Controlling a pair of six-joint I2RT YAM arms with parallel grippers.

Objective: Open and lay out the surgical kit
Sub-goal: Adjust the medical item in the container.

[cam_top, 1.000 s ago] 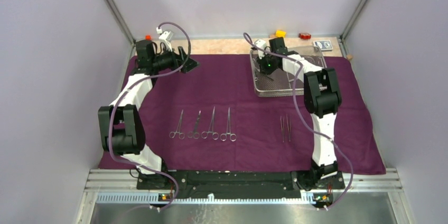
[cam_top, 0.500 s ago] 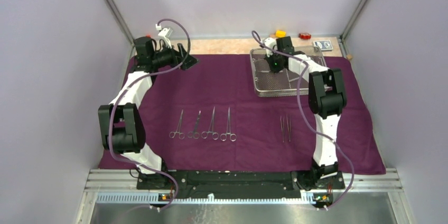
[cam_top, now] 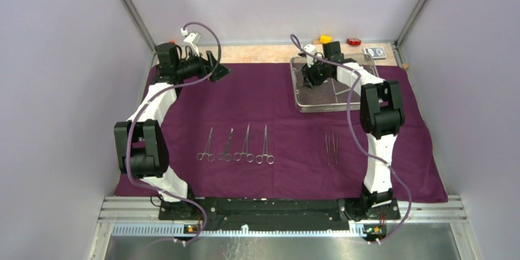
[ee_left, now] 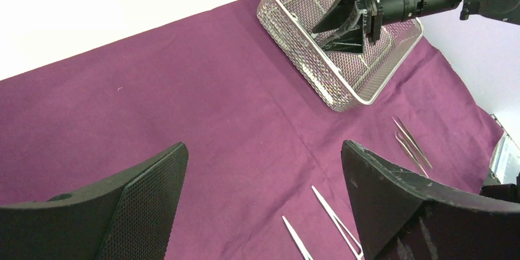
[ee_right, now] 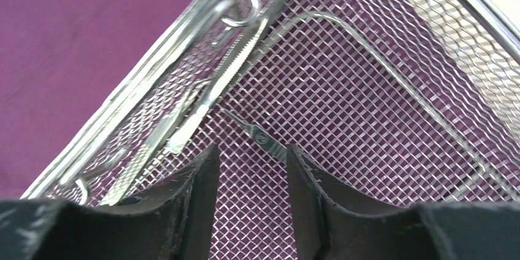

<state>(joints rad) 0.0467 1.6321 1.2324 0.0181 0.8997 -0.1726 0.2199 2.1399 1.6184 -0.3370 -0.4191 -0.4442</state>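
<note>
From above, the dark purple cloth wrap (cam_top: 257, 100) lies open and flat over the table. The wire-mesh tray (cam_top: 331, 102) stands on it at the far right. In the near middle of the cloth four ring-handled clamps (cam_top: 247, 145) lie side by side in a row, and to their right, well apart from them, lie the tweezers (cam_top: 328, 148). The right gripper (cam_top: 309, 76) reaches down into the far left part of the tray. The left gripper (cam_top: 219, 68) hangs over the far left edge of the cloth. Behind the tray, off the cloth, are a yellow block (cam_top: 325, 38), a red block (cam_top: 353, 42) and a blue-white card packet (cam_top: 375, 52).

In the left wrist view, the left gripper (ee_left: 263, 192) has its two fingers wide apart, with nothing held between them. The tips of two clamps (ee_left: 331, 214) show near its one finger. Farther away are the tray (ee_left: 306, 57) with the right gripper (ee_left: 340, 27) inside it, and the tweezers (ee_left: 411, 140).

In the right wrist view, the right gripper (ee_right: 248, 174) is just above the tray mesh (ee_right: 380, 100), with its jaws partly apart and clamped on nothing. A slim steel tool (ee_right: 260, 137) lies on the mesh with one end at the gap between the fingers. Longer steel instruments (ee_right: 233, 67) lie along the tray wall.
</note>
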